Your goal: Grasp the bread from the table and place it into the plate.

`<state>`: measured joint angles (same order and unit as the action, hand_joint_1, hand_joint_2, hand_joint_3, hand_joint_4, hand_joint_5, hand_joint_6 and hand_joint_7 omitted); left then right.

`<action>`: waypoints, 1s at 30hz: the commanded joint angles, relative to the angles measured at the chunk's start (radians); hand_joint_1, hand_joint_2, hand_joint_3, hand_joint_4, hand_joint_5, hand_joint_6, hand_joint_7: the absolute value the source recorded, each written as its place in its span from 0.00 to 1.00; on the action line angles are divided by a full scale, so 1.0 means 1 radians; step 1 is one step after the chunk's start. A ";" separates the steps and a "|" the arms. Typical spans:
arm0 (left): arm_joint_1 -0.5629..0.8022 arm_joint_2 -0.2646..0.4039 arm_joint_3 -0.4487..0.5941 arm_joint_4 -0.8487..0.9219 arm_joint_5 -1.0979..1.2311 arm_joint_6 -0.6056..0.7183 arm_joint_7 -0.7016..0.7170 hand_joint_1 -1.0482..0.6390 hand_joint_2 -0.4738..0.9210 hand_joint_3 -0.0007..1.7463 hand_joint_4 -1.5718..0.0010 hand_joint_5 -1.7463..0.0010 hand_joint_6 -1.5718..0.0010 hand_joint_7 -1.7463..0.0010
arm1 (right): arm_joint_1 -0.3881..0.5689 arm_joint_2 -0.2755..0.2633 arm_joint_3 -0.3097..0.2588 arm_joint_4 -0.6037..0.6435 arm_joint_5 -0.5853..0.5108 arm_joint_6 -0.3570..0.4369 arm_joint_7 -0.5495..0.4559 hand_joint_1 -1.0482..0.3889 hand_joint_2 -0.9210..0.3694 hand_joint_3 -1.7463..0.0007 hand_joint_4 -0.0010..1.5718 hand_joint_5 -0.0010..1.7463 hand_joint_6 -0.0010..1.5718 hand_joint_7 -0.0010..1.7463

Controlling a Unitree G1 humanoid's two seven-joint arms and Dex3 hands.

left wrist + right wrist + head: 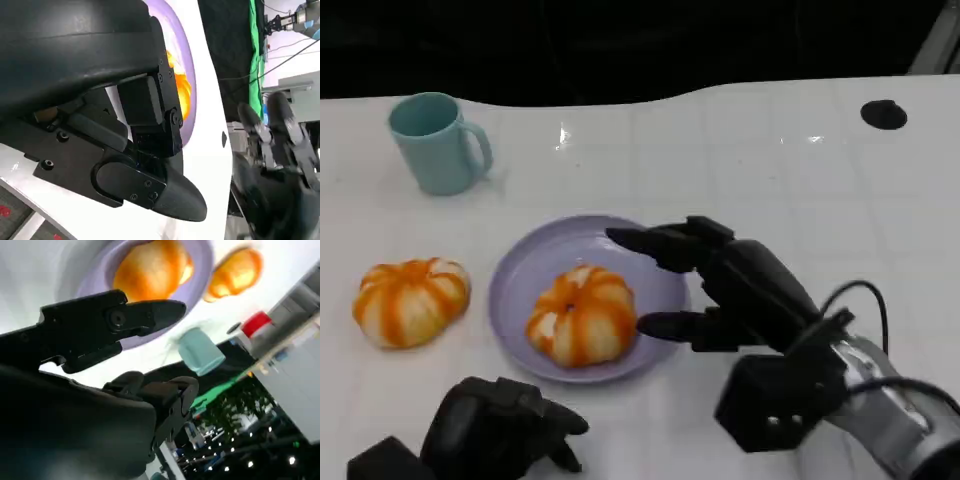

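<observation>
One bread (pixel 582 315) sits on the purple plate (pixel 520 270) at the centre of the head view. The right hand (pixel 720 285) hangs over the plate's right rim, fingers spread and holding nothing. A second bread (pixel 410 300) lies on the white table (pixel 760 180) at the left, near a teal mug (pixel 435 142) in the upper left. The left hand (pixel 495 430) rests at the lower left with fingers curled, empty.
</observation>
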<state>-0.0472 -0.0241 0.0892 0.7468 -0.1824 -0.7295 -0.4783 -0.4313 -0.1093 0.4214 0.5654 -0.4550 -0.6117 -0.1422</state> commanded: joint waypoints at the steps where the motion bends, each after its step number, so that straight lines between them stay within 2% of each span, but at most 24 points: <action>1: -0.002 0.013 0.001 0.020 0.008 -0.022 0.007 0.00 1.00 0.03 0.13 0.49 0.00 0.87 | 0.104 -0.021 -0.068 -0.075 0.132 -0.095 0.045 0.44 0.00 0.87 0.31 0.48 0.45 0.11; 3: -0.003 0.014 0.001 0.024 0.010 -0.025 0.009 0.00 1.00 0.03 0.13 0.49 0.00 0.87 | 0.154 -0.025 -0.093 -0.094 0.222 -0.163 0.091 0.49 0.00 0.87 0.34 0.53 0.48 0.14; 5: -0.004 0.014 0.002 0.026 0.005 -0.023 0.005 0.00 1.00 0.03 0.13 0.49 0.00 0.87 | 0.189 -0.027 -0.111 -0.107 0.295 -0.206 0.139 0.51 0.00 0.86 0.36 0.60 0.49 0.23; 6: -0.006 0.013 0.003 0.028 0.002 -0.022 0.004 0.00 1.00 0.03 0.13 0.49 0.00 0.87 | 0.206 -0.030 -0.118 -0.117 0.330 -0.219 0.167 0.53 0.02 0.83 0.37 0.62 0.45 0.33; 7: -0.007 0.013 0.004 0.029 -0.001 -0.018 0.002 0.00 1.00 0.03 0.13 0.49 0.00 0.87 | 0.226 -0.032 -0.126 -0.131 0.371 -0.223 0.198 0.54 0.05 0.78 0.38 0.64 0.43 0.39; 10: -0.004 0.016 0.002 0.020 0.006 -0.003 0.012 0.00 1.00 0.03 0.12 0.49 0.00 0.87 | 0.280 -0.031 -0.151 -0.167 0.466 -0.234 0.270 0.58 0.15 0.65 0.41 0.68 0.44 0.46; 12: 0.002 0.016 0.000 0.010 0.008 0.000 0.014 0.00 1.00 0.03 0.12 0.49 0.00 0.86 | 0.306 -0.034 -0.171 -0.188 0.479 -0.244 0.291 0.58 0.17 0.63 0.43 0.69 0.45 0.47; 16: 0.007 0.014 0.000 0.006 0.003 -0.003 0.011 0.00 1.00 0.02 0.12 0.49 0.00 0.86 | 0.357 -0.033 -0.218 -0.223 0.459 -0.260 0.293 0.60 0.31 0.42 0.48 0.75 0.50 0.54; 21: 0.015 0.011 0.000 -0.006 -0.008 0.002 0.004 0.00 1.00 0.02 0.12 0.49 0.00 0.86 | 0.422 -0.025 -0.255 -0.251 0.443 -0.273 0.291 0.66 0.41 0.23 0.55 0.82 0.57 0.61; 24: 0.020 0.013 0.000 -0.012 -0.007 0.002 0.003 0.00 1.00 0.02 0.13 0.49 0.00 0.86 | 0.454 -0.027 -0.267 -0.254 0.466 -0.285 0.310 0.66 0.42 0.21 0.56 0.83 0.58 0.63; 27: 0.020 0.015 0.004 -0.011 -0.012 0.002 -0.001 0.00 1.00 0.02 0.13 0.49 0.00 0.87 | 0.476 -0.022 -0.273 -0.245 0.493 -0.300 0.327 0.65 0.40 0.25 0.58 0.85 0.59 0.65; 30: 0.017 0.018 0.010 -0.009 -0.025 0.006 -0.011 0.00 1.00 0.02 0.13 0.49 0.00 0.87 | 0.502 -0.015 -0.281 -0.231 0.504 -0.312 0.336 0.62 0.45 0.18 0.59 0.91 0.59 0.72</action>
<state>-0.0379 -0.0237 0.0899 0.7420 -0.1842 -0.7293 -0.4765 0.0457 -0.1220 0.1569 0.3284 0.0197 -0.9063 0.1836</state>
